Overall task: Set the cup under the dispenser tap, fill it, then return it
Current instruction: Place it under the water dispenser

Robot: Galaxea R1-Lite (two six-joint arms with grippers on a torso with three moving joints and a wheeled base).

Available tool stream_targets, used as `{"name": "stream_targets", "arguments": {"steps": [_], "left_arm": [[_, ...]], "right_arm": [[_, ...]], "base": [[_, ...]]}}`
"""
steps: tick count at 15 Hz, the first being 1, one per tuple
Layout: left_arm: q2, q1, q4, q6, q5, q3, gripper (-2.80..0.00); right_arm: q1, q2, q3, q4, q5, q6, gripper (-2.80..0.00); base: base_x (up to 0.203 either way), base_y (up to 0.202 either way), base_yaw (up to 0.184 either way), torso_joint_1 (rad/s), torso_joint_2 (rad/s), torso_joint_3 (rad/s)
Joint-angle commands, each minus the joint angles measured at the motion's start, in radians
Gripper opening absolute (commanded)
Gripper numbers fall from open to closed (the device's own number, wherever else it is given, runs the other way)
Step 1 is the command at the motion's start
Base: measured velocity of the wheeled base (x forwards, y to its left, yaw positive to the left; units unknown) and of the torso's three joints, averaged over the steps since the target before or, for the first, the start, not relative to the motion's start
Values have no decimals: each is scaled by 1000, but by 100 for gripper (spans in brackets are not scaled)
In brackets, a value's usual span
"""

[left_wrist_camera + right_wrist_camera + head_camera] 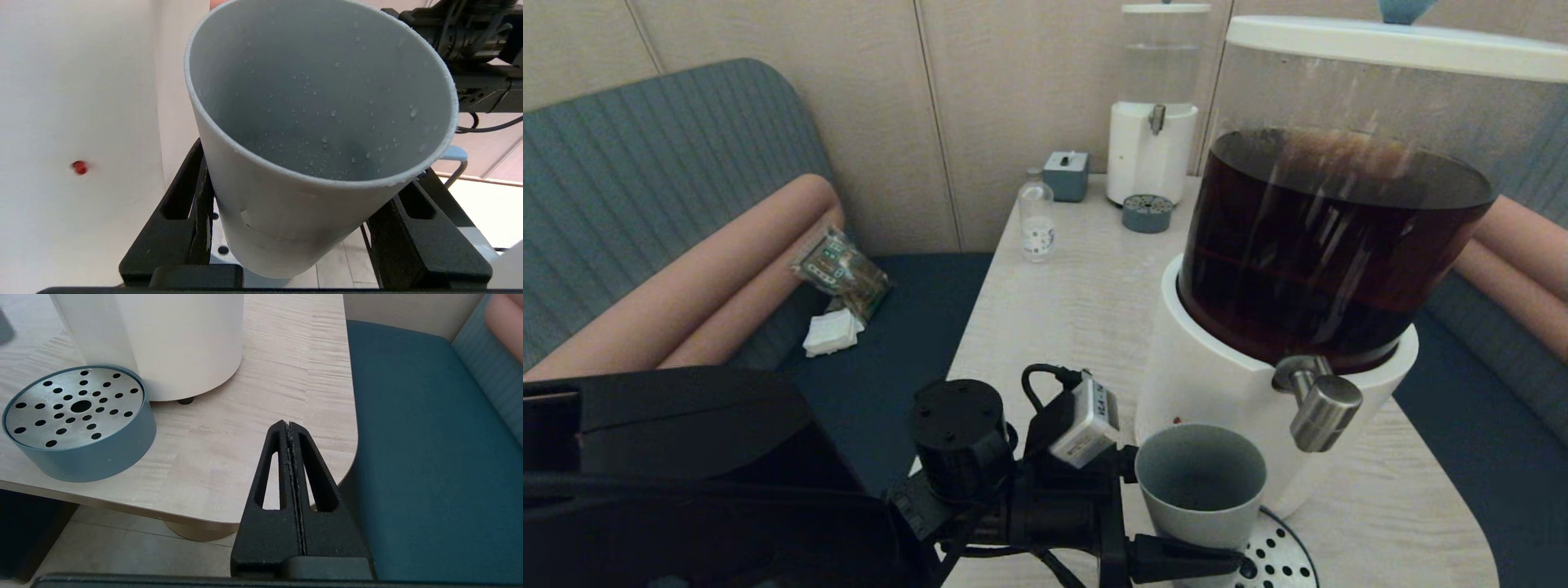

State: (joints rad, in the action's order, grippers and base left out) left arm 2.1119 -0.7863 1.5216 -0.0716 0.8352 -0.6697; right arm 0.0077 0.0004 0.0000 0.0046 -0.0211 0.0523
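Observation:
The grey-green cup (pixel 1201 482) hangs tilted just above the perforated drip tray (pixel 1278 559), with my left gripper (pixel 1196 518) shut on its lower wall. It sits left of and below the steel dispenser tap (pixel 1319 408), not directly under the spout. In the left wrist view the cup (pixel 286 212) is clamped between both black fingers (pixel 192 204); only droplets cling inside it. The dispenser's white base (pixel 61 102) stands close beside it. My right gripper (pixel 289 425) is shut and empty, over the table's near right corner.
The dark-liquid tank (pixel 1331 237) towers over the table's right half. At the back stand a small clear-liquid dispenser (pixel 1156 106), its own drip tray (pixel 1147 214), a clear bottle (pixel 1037 220) and a grey box (pixel 1066 175). Snack packets (pixel 841 273) lie on the left bench.

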Motion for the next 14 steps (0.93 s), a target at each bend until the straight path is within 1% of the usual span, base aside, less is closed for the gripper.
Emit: {"name": "stream_targets", "arguments": {"steps": [1,4,6,14], "left_arm": [[30,-11,8,-3,-6,-15,-280],[68,-18,8,-5,-18,-52,-280],[77,-24,8,-20,-21,-83,-280],[135,-28,8,-20,-25,-115,-280]], "right_arm": [[0,-8,9,0,0,0,-280],[0,-8,9,0,0,0,-280],[0,-8,9,0,0,0,-280],[0,-8,9,0,0,0,-280]], "base": [[0,0,0,0,0,0],[0,0,0,0,0,0],[0,0,0,0,0,0],[0,0,0,0,0,0]]}}
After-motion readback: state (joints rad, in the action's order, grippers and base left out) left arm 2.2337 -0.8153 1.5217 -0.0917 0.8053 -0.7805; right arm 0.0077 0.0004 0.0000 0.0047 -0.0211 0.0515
